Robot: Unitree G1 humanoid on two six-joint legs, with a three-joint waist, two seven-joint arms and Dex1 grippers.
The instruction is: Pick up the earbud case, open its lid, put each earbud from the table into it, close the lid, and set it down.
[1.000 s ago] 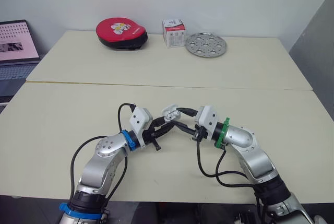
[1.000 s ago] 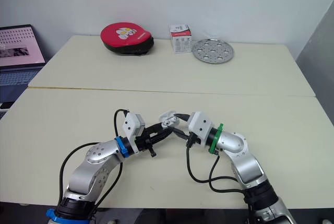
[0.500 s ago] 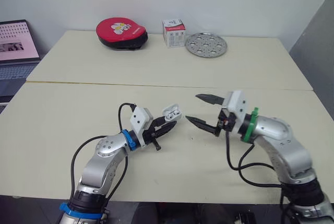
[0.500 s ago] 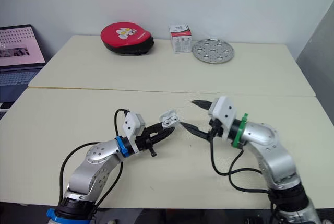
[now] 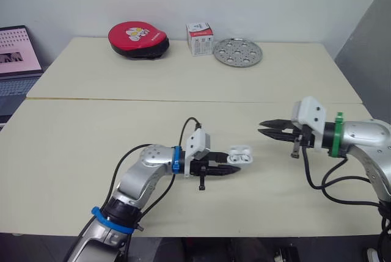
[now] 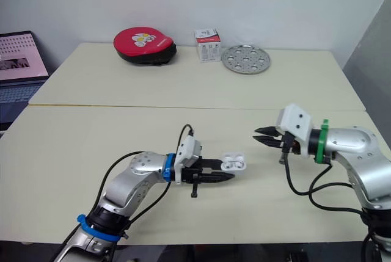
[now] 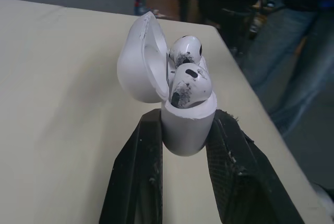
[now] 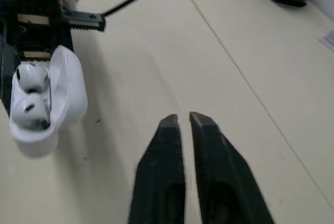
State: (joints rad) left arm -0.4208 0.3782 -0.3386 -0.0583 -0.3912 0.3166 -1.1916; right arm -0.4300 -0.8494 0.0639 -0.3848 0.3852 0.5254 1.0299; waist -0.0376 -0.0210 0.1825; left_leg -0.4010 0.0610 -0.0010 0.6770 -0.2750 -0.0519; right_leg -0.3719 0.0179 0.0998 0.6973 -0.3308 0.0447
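The left pincer is clenched on the earbud case, one black finger on each side of its lower body. The case stands upright between the fingers in the left wrist view, and its base sits down in the gap. Its lid is swung back on the hinge and stands wide open. Both earbuds are seated in the case, one behind the other, with their rounded heads standing above the rim. The left arm reaches forward low over the near part of the tabletop, so the case sits roughly mid-front, between the two arms. It is held clear of the surface.

The right pincer points toward the case from the robot's right and is well apart from it. Its two fingers are drawn almost together, with only a thin slit between the tips. It grips nothing and touches nothing, and it hangs above the tabletop.

A seam runs across the tabletop behind both arms. At the far edge lie a flat red round pouch, a small white box beside it and a perforated metal disc next to the box. An open laptop stands off the tabletop's left end.
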